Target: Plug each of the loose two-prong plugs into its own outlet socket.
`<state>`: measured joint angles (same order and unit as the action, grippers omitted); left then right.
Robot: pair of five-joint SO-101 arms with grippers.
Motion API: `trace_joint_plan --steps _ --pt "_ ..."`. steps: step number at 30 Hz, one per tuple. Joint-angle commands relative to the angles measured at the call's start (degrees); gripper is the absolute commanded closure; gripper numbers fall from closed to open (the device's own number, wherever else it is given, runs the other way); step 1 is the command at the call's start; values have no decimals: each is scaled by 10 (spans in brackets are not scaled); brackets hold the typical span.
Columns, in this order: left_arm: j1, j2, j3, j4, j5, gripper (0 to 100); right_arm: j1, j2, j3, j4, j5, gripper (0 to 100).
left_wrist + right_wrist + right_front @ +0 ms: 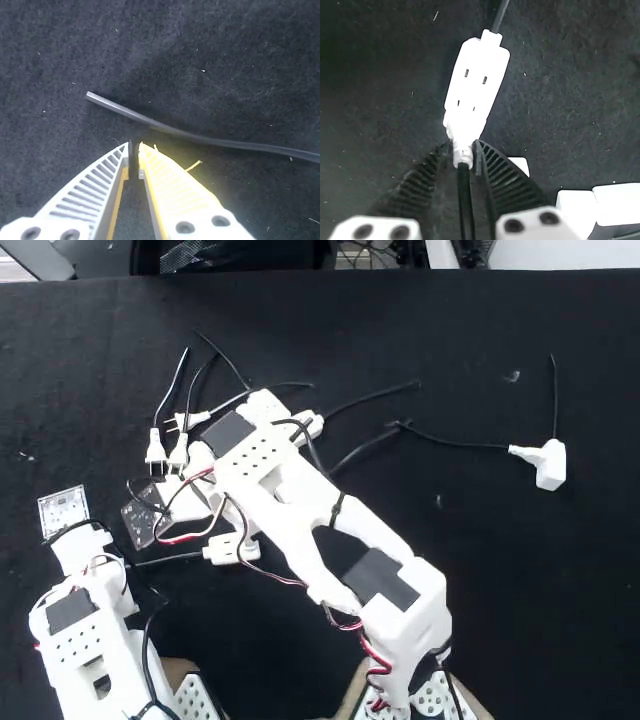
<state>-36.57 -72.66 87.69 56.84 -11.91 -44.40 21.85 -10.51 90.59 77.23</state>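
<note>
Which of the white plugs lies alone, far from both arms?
The plug at the right of the table; the other plugs lie together at the left, close to the arms.

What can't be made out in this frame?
Right wrist view: whether the plug is fully seated in the outlet block; white on white blurs the joint.
High view: the right arm hides that same joint.
Left wrist view: the black cable runs off the edge; its far end is cut off.
</note>
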Motion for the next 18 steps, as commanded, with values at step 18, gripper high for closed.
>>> trace_joint_plan --steps 18 --pt "-10 -3 -5 -4 2 949 -40 85 -40 0 -29 988"
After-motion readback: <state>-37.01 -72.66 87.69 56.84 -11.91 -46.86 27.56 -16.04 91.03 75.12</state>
